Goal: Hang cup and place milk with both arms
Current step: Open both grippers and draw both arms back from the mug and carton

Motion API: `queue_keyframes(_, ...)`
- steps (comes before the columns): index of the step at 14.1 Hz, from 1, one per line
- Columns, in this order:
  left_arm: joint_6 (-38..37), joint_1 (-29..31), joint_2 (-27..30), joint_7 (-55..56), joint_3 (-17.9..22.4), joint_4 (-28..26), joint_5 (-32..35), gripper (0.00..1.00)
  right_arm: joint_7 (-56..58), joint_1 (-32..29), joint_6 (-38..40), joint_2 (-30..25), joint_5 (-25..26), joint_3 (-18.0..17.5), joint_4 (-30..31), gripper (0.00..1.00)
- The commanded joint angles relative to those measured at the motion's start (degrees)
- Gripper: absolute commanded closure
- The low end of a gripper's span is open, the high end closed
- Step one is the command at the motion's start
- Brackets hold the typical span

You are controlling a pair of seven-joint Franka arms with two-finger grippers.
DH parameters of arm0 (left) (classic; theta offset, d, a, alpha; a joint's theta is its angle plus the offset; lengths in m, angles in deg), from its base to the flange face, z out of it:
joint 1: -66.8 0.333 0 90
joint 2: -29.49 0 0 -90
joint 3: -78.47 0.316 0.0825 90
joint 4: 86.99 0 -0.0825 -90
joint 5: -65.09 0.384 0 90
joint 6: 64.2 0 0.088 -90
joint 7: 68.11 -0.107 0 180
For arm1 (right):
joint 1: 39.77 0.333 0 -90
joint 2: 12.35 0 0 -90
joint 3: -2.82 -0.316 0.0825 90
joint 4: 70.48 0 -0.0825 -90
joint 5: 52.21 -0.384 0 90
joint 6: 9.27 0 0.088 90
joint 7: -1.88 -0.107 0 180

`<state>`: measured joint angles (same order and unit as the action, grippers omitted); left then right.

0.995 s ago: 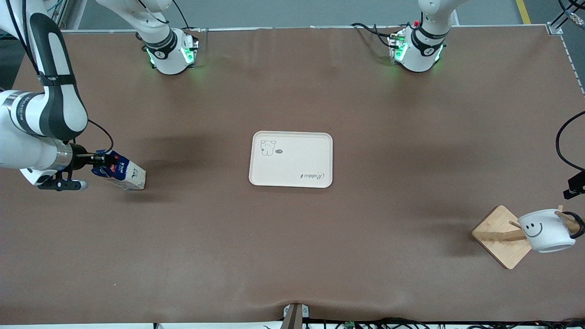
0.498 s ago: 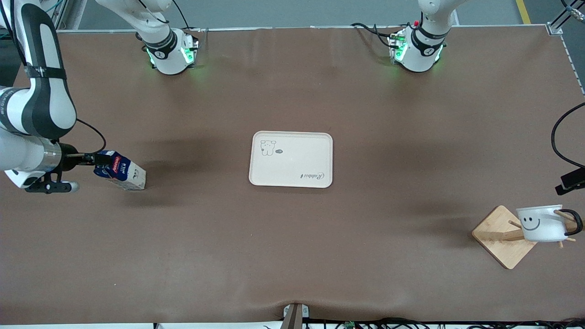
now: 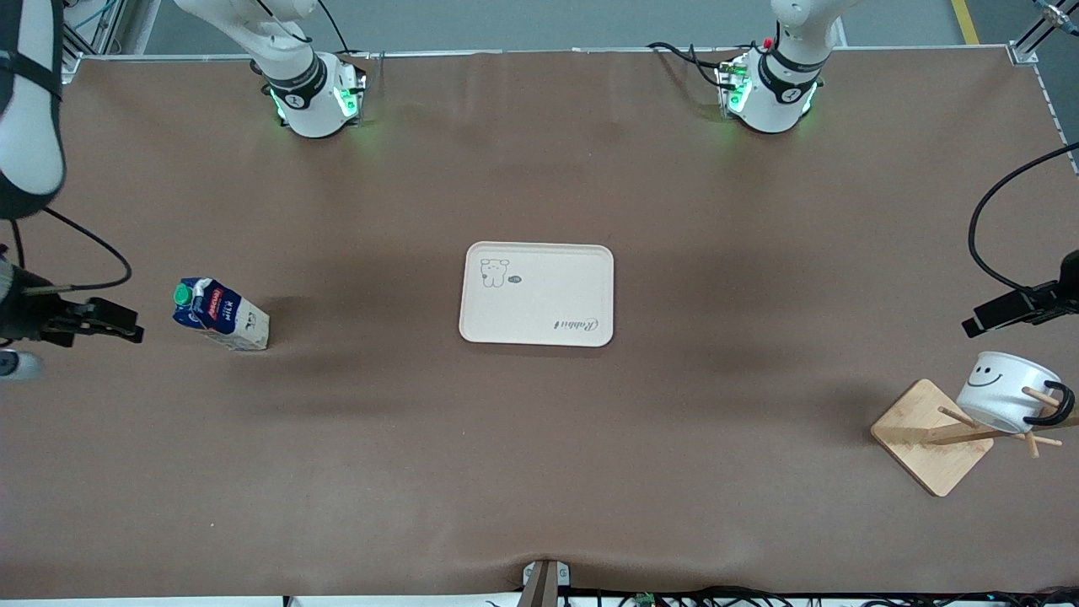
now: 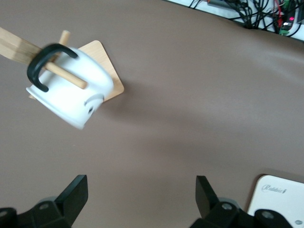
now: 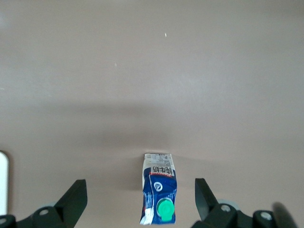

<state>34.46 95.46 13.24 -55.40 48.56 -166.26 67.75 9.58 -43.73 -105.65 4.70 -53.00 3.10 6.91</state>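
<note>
The right gripper [image 3: 126,324] hangs wide open and empty beside the milk [image 3: 221,314]; the left gripper [image 3: 982,319] gapes empty above the cup [image 3: 1007,392]. The cup hangs by its handle on the wooden rack [image 3: 936,437].

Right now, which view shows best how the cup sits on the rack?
Left wrist view: the cup is at its upper left, its black handle looped over a peg of the wooden rack, body tilted. The front view shows the cup smaller, at the frame's edge, smiley visible. The right wrist view shows only the milk.
</note>
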Motion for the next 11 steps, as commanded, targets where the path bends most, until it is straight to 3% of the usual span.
queue_keyframes(1,-0.93,0.52,1.32,1.96,-1.73,-0.18,2.25,0.0,-0.5,3.24,10.64,-2.78,2.28,0.15,-5.49,0.0)
queue_keyframes(3,-1.19,0.79,2.28,1.26,-1.73,-0.36,2.52,0.0,-0.67,3.34,18.47,-9.38,2.63,0.07,-2.7,0.0)
queue_keyframes(8,-7.16,0.79,5.09,1.27,-1.64,-0.09,2.52,0.0,-0.59,3.26,17.37,-27.13,1.76,0.24,17.85,0.0)
queue_keyframes(11,-8.13,0.96,5.53,1.0,-1.56,0.08,2.17,0.0,-0.76,3.61,17.46,-27.69,0.71,-0.02,18.77,0.0)
